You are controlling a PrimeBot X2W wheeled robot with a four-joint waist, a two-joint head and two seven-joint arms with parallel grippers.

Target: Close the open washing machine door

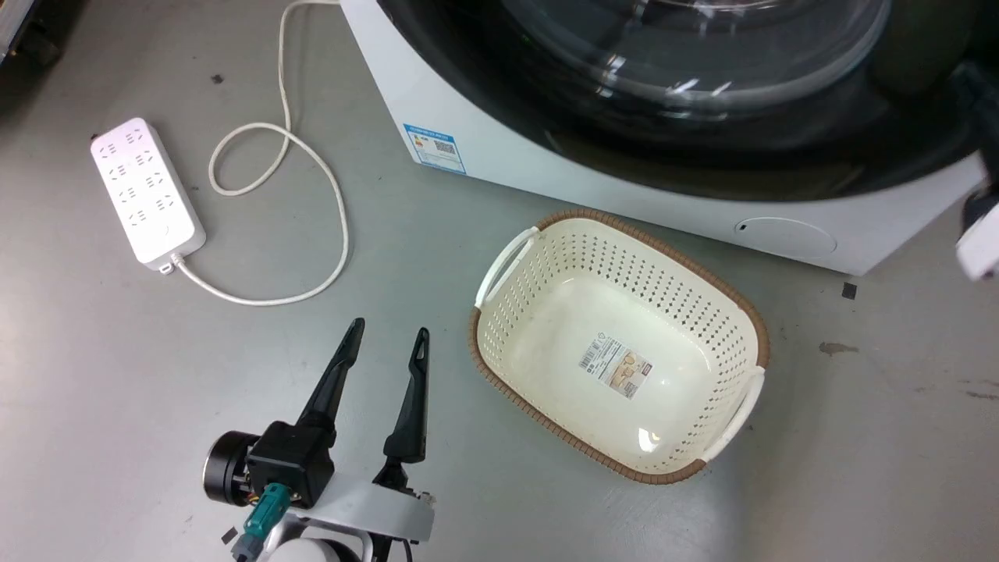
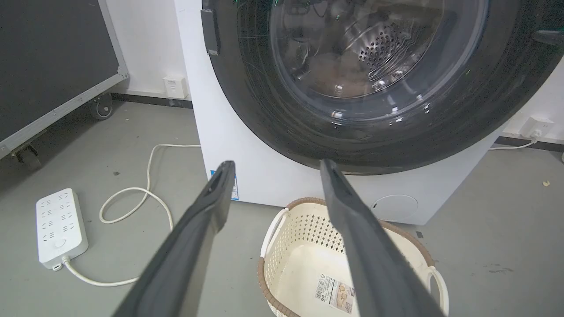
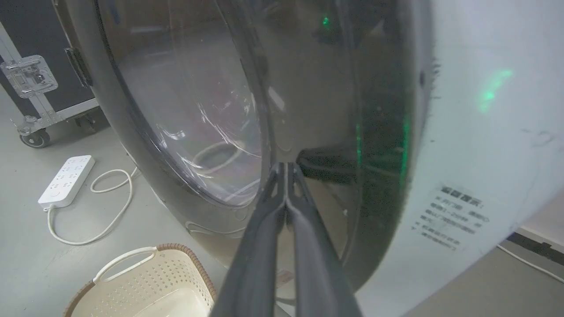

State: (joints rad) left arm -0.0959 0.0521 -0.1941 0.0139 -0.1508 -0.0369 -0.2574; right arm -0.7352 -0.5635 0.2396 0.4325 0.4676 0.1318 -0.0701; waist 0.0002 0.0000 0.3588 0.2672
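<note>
At the lower left of the head view, the left gripper (image 1: 388, 334) hangs over the floor with its fingers spread and empty, beside the cream basket (image 1: 593, 265). Farther off, the right gripper (image 3: 286, 166), fingers pressed together, meets the black rim of the washing machine door (image 3: 308, 88) across the frame's top.

Blue-edged sticker (image 1: 435, 147): sits on the white front of the washing machine (image 1: 546, 176), at its lower corner. It carries a small square code, and the print is too fine to read.
Basket sticker (image 1: 615, 367): lies on the floor of the cream basket (image 1: 546, 257). It shows a barcode and a small picture, with no legible words.
Printed notice (image 3: 449, 220): several grey lines on the white panel just beside the washing machine door (image 3: 246, 110), probably Chinese characters, too blurred to read.
Legible words, brands or numbers: none.
</note>
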